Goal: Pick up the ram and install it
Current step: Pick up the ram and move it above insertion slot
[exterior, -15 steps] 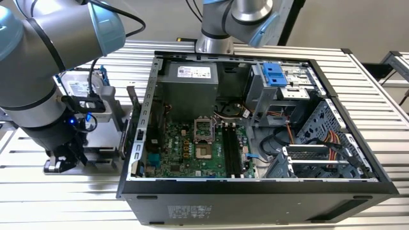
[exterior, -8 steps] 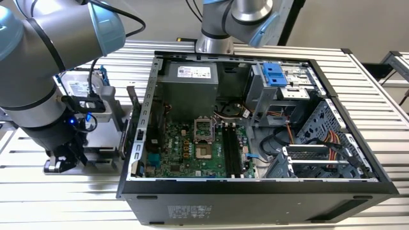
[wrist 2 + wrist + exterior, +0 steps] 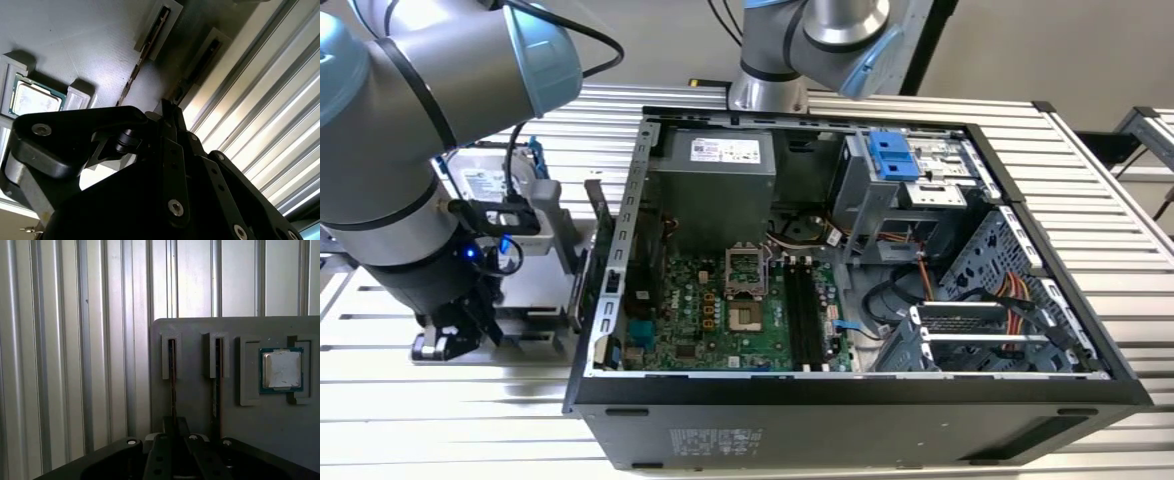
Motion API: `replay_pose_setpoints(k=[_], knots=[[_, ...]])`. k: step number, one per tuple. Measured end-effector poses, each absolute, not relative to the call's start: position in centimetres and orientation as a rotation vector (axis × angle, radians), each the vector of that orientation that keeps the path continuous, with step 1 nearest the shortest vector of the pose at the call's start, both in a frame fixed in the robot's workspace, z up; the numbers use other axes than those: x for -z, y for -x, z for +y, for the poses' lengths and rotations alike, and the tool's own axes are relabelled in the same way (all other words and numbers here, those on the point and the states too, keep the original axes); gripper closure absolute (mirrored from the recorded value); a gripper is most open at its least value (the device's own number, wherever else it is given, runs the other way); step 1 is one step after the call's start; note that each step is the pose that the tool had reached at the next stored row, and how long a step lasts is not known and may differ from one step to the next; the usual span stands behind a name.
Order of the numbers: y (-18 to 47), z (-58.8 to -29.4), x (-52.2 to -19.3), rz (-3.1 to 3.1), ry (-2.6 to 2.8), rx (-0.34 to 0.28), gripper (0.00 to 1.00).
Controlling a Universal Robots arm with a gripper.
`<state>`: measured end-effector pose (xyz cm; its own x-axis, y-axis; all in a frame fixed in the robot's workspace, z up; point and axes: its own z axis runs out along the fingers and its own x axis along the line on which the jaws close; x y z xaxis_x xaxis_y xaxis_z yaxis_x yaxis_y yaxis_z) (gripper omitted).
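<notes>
- The grey holder plate (image 3: 195, 410) lies on the slatted metal table (image 3: 75, 340); everything below is placed from this plate.
- Two slotted brackets rise from the plate side by side, and each holds a thin stick standing on its long edge.
- The ram (image 3: 172, 382) is the stick in the bracket nearer the plate's edge, the one farther from the CPU chip (image 3: 282, 369). It sits upright in its bracket and has not been lifted out.
- In the second wrist view the same ram (image 3: 202, 57) runs from its bracket straight toward the gripper, with the table's slats just beyond the plate edge.
- The second stick (image 3: 217, 385) stands in the neighbouring bracket, between the ram and the CPU chip.
- The CPU chip rests flat on the plate, framed by low grey blocks.
- The gripper (image 3: 175, 422) is down at the plate and lined up with the ram, its black tip meeting the stick's near end.
- The jaws are closed at the ram: at the stick they merge into one dark block in both wrist views.
- In the exterior view the arm reaches down to the plate (image 3: 540, 295), and the gripper (image 3: 447, 340) is low at the plate's edge.
- A silver hard drive (image 3: 487, 185) stands at the plate's far end.
- The open computer case (image 3: 854, 400) lies just beside the plate, on the exterior view's right.
- Inside it, the green motherboard (image 3: 707, 315) carries long black slots (image 3: 807, 315), well apart from the plate and the ram.
</notes>
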<state>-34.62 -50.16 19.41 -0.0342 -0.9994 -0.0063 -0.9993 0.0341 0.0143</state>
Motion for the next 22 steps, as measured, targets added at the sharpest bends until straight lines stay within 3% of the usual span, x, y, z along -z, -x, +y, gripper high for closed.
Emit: replay_pose_setpoints(k=[22], knots=[[34.62, -50.15, -20.06, -2.255, -2.179, 0.023, 1.00]])
